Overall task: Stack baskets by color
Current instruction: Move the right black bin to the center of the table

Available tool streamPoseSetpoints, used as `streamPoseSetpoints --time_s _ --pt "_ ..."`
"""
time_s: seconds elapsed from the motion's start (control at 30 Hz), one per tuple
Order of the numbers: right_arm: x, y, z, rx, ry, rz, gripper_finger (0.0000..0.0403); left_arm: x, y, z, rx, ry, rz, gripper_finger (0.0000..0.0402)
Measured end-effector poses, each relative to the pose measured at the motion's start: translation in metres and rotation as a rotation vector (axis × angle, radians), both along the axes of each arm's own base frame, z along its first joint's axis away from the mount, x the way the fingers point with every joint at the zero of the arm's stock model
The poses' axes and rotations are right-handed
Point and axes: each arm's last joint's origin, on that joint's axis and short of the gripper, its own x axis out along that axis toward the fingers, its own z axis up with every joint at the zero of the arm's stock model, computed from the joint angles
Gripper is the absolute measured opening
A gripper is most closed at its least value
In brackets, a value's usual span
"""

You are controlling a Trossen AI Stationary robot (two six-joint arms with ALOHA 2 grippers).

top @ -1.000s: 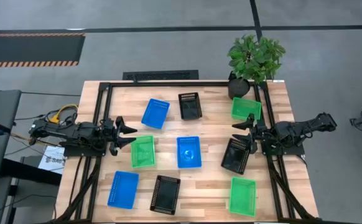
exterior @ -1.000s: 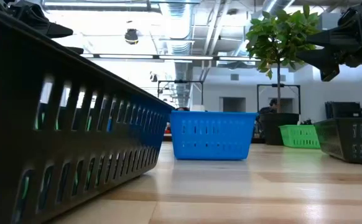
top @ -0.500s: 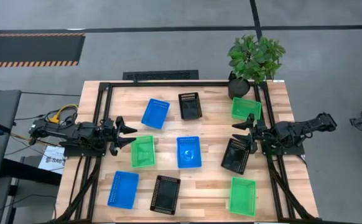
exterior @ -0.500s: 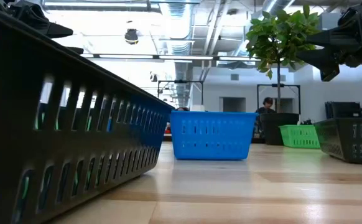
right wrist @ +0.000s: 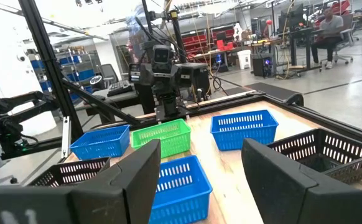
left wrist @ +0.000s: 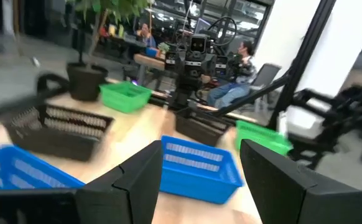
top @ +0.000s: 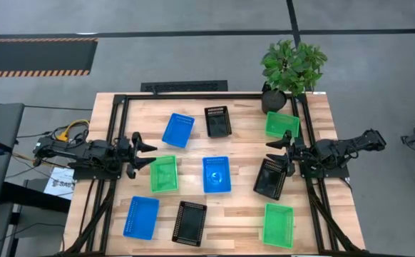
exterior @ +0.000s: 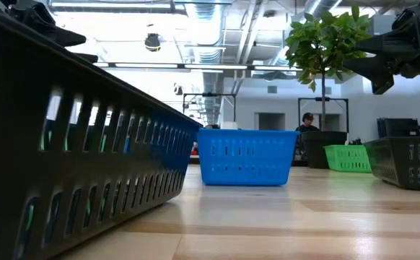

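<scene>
Several blue, green and black baskets stand apart on their bottoms on the wooden table (top: pixel 243 207). None is inside another. A blue basket (top: pixel 216 174) is at the centre, with a green one (top: pixel 163 173) to its left and a black one (top: pixel 270 178) to its right. My left gripper (top: pixel 150 155) hangs open above the table's left side and points level toward the centre. My right gripper (top: pixel 270 151) hangs open above the right side, over the black basket's far end, and faces the left one. Neither touches a basket.
A potted plant (top: pixel 291 68) stands at the far right corner. A black frame (top: pixel 193 95) runs along the far edge and down both sides past the arm bases. A black basket (exterior: pixel 73 159) fills the low view's left. People sit in the room beyond.
My left gripper has rolled a little about the line it points along and has stayed in place. The baskets and my right arm have kept still.
</scene>
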Motion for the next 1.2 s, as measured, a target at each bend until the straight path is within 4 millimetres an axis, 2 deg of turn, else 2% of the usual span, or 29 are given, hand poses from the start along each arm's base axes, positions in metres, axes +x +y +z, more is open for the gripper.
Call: streamPoseSetpoints --time_s 0.1,0.3,0.4,0.5,0.63,0.8,0.93,1.2 --pt "0.000 0.000 0.000 0.000 0.000 0.000 0.0249 0.000 0.001 0.000 -0.016 -0.003 0.022 0.0203" --pt "0.000 -0.001 0.001 0.004 -0.008 -0.019 0.0249 0.000 0.001 0.000 -0.310 -0.024 0.020 0.0203" --pt "-0.001 -0.002 0.004 0.026 -0.039 -0.055 0.0249 0.000 0.001 0.001 -0.378 -0.029 0.018 0.0203" --pt "-0.001 -0.002 0.009 0.147 -0.110 -0.042 0.0249 0.000 0.001 0.001 -0.471 -0.040 0.030 0.0203" --pt "-0.002 -0.002 0.014 0.441 -0.208 0.000 0.0249 0.000 0.004 0.001 -0.634 -0.083 0.096 0.0203" --pt "-0.002 -0.002 0.015 0.597 -0.230 0.023 0.0249 -0.002 0.008 0.002 -0.646 -0.141 0.246 0.0203" --pt "-0.003 -0.002 0.015 0.618 -0.233 0.027 0.0249 -0.003 0.011 0.002 -0.691 -0.186 0.343 0.0203" --pt "-0.003 -0.004 0.016 0.604 -0.252 -0.055 0.0249 -0.003 0.011 0.002 -0.849 -0.232 0.342 0.0203"
